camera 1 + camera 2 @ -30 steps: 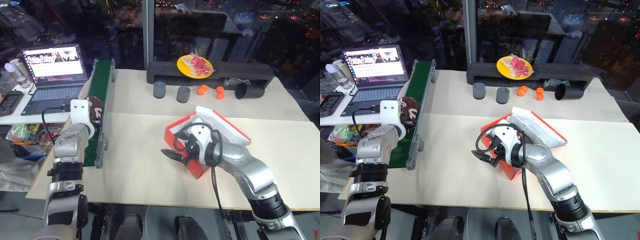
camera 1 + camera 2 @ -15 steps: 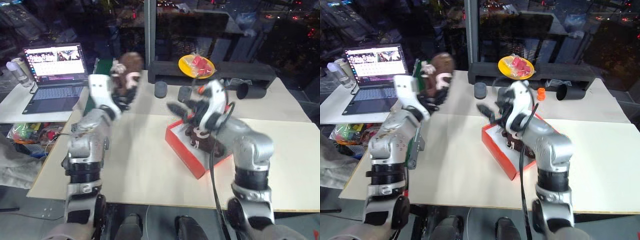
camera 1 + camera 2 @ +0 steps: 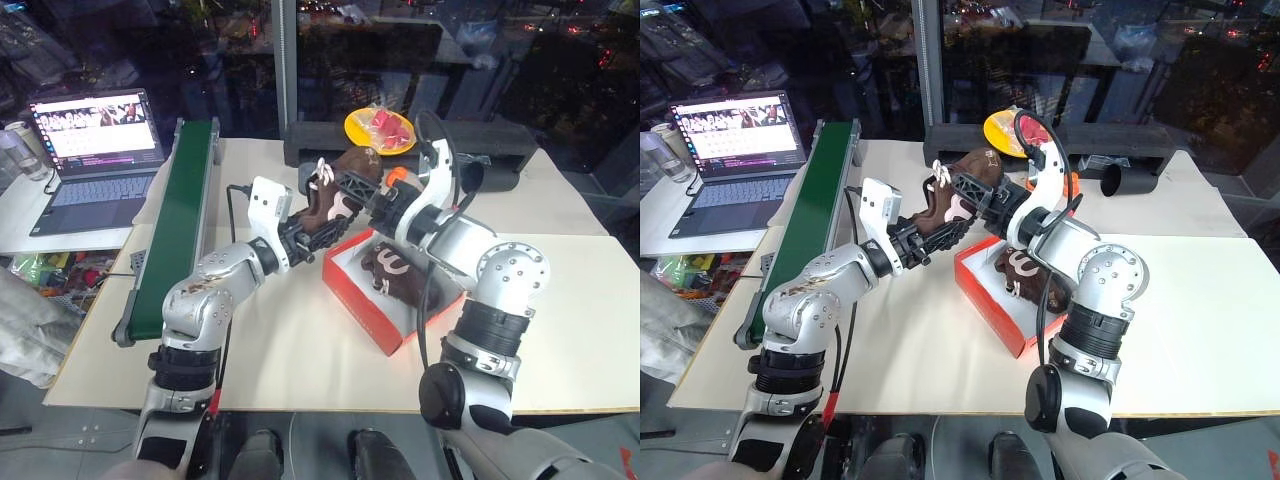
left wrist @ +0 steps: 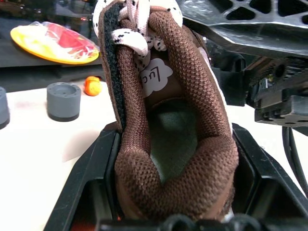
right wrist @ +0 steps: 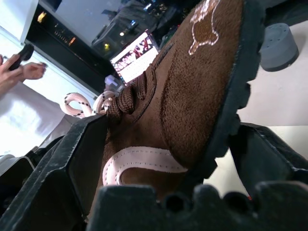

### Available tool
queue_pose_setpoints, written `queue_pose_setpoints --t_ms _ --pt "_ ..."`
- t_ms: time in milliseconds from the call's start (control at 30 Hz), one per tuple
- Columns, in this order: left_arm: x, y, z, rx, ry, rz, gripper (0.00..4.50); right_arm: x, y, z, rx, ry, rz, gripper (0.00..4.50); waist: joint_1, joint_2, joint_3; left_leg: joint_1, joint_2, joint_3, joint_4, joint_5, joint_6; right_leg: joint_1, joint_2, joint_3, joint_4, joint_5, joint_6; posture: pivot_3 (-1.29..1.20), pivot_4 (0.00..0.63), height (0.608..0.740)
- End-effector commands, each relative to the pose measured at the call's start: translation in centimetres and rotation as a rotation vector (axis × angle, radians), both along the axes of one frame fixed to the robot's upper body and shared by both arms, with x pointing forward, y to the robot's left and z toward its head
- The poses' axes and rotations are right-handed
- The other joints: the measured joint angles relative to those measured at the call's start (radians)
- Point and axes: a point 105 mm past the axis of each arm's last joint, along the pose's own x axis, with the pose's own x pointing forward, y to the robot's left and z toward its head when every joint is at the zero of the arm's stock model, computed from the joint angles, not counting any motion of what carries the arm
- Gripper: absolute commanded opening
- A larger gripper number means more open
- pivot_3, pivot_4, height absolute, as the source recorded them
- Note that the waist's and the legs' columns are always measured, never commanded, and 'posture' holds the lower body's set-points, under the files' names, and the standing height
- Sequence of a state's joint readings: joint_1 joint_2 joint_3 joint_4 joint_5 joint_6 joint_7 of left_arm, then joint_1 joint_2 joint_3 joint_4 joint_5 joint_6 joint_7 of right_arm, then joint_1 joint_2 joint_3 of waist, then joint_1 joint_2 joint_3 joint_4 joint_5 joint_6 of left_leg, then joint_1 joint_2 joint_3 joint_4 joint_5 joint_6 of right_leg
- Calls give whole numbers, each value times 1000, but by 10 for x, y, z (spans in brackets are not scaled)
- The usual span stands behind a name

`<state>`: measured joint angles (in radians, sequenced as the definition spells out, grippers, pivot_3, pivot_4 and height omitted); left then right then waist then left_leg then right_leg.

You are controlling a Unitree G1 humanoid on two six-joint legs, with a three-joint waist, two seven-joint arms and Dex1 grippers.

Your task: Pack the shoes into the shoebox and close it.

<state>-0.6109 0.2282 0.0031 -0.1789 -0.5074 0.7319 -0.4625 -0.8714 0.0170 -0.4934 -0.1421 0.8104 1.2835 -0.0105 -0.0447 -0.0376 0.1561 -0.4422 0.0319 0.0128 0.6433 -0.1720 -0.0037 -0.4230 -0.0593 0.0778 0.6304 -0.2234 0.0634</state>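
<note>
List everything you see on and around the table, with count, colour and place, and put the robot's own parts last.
shoes: 2, dark brown; one held in the air between both pincers, one in the shoebox.
shoebox: 1, red, white inside, open, table centre.
conveyor belt: 1, green, table's left edge.
laptop: 1, dark, open, side table at left.
plate: 1, yellow, red food on it, back of table.
foam block: 1, black, long, back of table.
black cup: 1, lying on its side, back right.
left pincer: shut on the shoe's heel.
right pincer: around the shoe's toe.
</note>
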Motion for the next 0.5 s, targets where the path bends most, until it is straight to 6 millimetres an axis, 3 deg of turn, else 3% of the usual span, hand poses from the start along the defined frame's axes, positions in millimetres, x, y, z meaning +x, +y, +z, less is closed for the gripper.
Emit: queue_pose_setpoints --t_ms 33,67,233,400,500 --pt "0 0 18 11 -95 4 2435 -4 -4 10 27 -37 -13 2838 1 0 0 0 0 0 0 0 0 0 0 0 0 0 0 0 150 740" --pt "0 -1 18 12 -97 2 2435 -4 -4 11 27 -39 -14 2481 1 0 0 0 0 0 0 0 0 0 0 0 0 0 0 0 150 740" --pt "-4 -3 13 39 -97 -20 4294 -3 -10 21 45 -73 -50 836 0 0 0 0 0 0 0 0 0 0 0 0 0 0 0 0 150 740" --pt "-2 15 -14 153 -40 5 4294 9 -56 54 99 -183 -314 836 0 0 0 0 0 0 0 0 0 0 0 0 0 0 0 0 150 740" --pt "-4 30 -30 228 -22 19 4294 10 -68 60 -73 -241 -381 836 1 1 1 0 0 0 0 0 0 0 0 0 -1 0 0 0 150 740"
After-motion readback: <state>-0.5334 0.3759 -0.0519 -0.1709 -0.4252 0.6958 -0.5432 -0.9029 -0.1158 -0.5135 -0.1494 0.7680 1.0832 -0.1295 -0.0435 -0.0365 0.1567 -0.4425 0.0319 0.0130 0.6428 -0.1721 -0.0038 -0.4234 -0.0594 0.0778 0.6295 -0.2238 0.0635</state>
